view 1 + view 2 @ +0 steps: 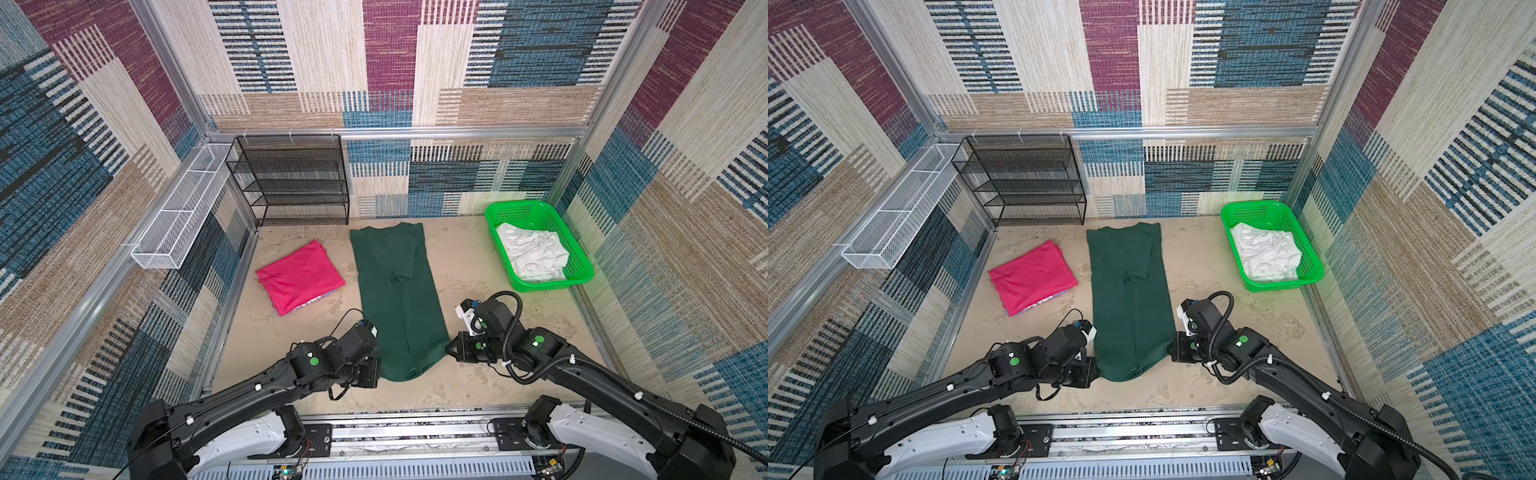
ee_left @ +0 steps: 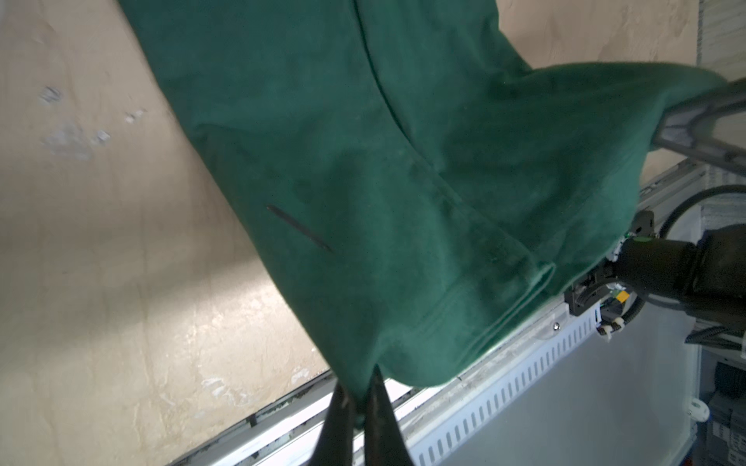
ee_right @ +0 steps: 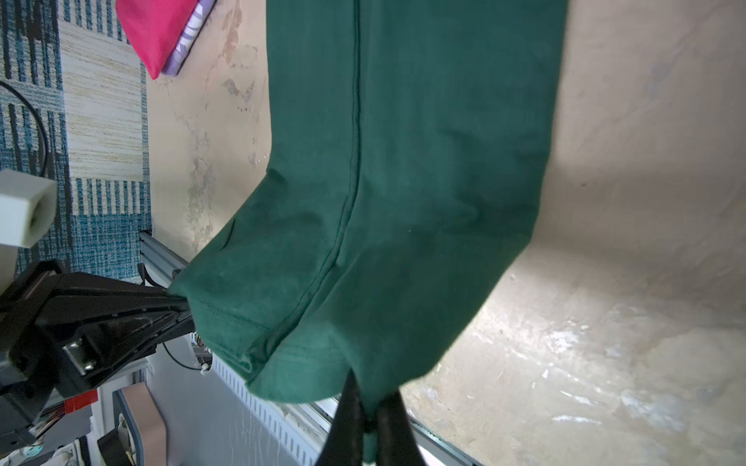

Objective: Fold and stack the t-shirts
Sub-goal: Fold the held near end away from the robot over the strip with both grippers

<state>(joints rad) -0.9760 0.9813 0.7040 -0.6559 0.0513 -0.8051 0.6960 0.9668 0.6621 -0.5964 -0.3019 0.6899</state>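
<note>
– gripping what, the left end effector [image 2: 359,387]?
– clenched on one near hem corner of the dark green t-shirt [image 1: 395,291]. the right end effector [image 3: 371,391] is clamped on the other corner.
– and the shirt itself?
– folded into a long strip down the middle of the table [image 1: 478,374]. the pink t-shirt [image 1: 299,276] lies folded to its left, and a green basket [image 1: 579,253] holding white cloth [image 1: 532,251] sits at the far right.

Checked every view: I can read no text, label, brand or number anywhere. Only marks noted: small round green stickers [image 1: 314,360], blank.
</note>
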